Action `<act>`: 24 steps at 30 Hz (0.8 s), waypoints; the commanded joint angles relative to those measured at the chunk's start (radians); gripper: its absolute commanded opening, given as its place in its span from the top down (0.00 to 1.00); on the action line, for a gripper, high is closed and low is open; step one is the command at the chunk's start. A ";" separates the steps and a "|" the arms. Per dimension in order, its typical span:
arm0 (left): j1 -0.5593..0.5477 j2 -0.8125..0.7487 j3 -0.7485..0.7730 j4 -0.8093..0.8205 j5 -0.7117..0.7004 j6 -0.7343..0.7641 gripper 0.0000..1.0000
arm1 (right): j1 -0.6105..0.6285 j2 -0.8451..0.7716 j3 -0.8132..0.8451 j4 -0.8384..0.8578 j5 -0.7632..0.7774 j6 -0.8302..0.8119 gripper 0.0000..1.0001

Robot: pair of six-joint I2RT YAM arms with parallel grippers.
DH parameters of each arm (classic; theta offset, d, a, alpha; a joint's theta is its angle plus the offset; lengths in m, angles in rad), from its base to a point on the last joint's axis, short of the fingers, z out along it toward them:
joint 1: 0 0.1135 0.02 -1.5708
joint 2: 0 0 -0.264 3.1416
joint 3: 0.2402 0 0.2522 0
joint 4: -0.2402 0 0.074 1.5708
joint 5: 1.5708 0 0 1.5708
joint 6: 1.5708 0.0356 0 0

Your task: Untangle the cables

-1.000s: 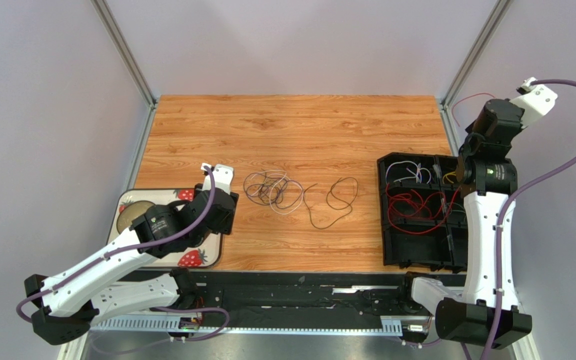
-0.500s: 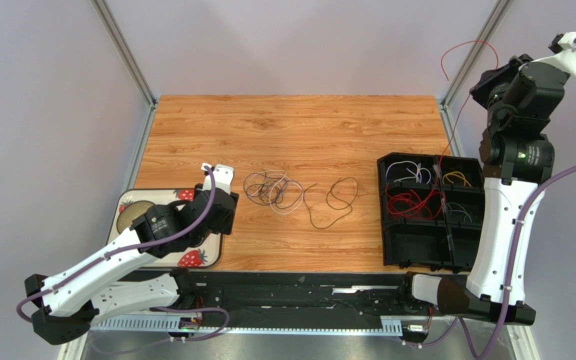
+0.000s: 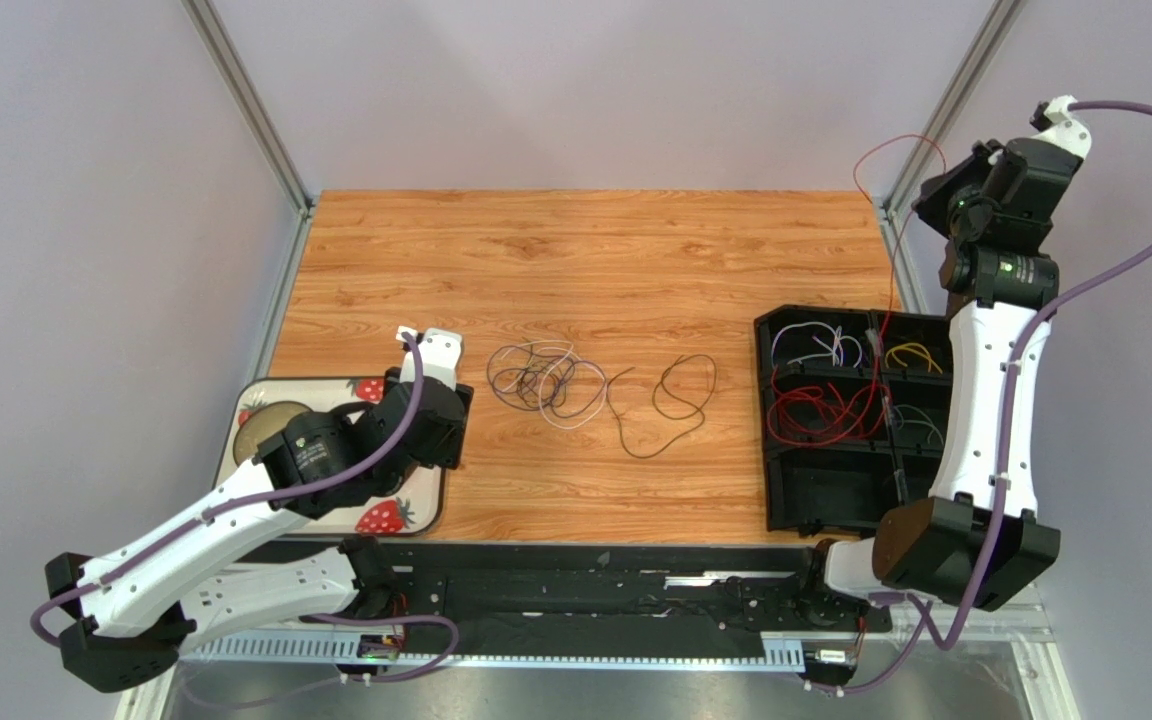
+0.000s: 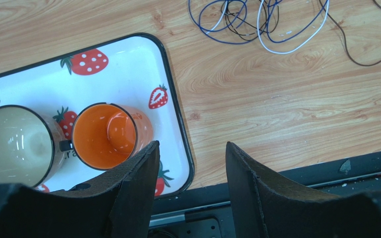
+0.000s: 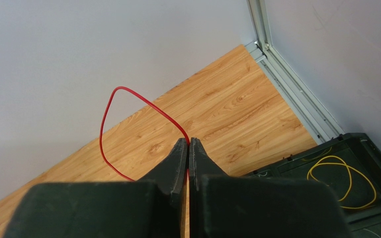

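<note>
1. Wooden tabletop (image 3: 537,255): several wires are sorted in the black bin (image 3: 838,510) below the right pincer (image 5: 188,144), which is pressed together on a red cable (image 5: 120,89).
2. Left pincer (image 4: 192,148) is spread and empty; the tangle (image 3: 545,378) ahead of it, perhaps four wires, is left.

Robot lab cell, plain grey wall panels (image 3: 597,90), alu frame posts (image 3: 247,102), wood-look bench (image 3: 597,255)

Little readable writing is showing in any view. On the strawberry-patterned tray (image 4: 128,74), a few small dark marks (image 4: 69,154) are peeking out between the cream cup (image 4: 13,144) and the orange cup (image 4: 103,134). They are letters, reading "ra", but any others are lying hidden
</note>
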 commanded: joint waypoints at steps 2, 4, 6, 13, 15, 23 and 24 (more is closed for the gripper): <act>0.004 -0.003 0.000 -0.001 -0.020 -0.011 0.40 | -0.084 0.010 -0.031 0.207 -0.150 0.020 1.00; 0.004 0.009 0.003 -0.003 -0.018 -0.013 0.40 | -0.095 0.029 -0.034 0.234 -0.167 0.041 1.00; 0.004 0.015 0.001 -0.003 -0.020 -0.011 0.40 | -0.095 0.055 -0.034 0.274 -0.197 0.059 1.00; 0.004 0.030 0.004 -0.009 -0.026 -0.014 0.40 | -0.095 0.133 0.038 0.293 -0.224 0.069 1.00; 0.004 0.029 0.004 -0.009 -0.026 -0.016 0.40 | -0.096 0.121 0.012 0.305 -0.214 0.049 1.00; 0.004 0.036 0.006 -0.004 -0.018 -0.008 0.40 | -0.096 -0.075 -0.308 0.406 -0.216 -0.020 1.00; 0.004 0.038 0.006 -0.004 -0.017 -0.008 0.40 | -0.096 -0.094 -0.365 0.415 -0.216 -0.028 1.00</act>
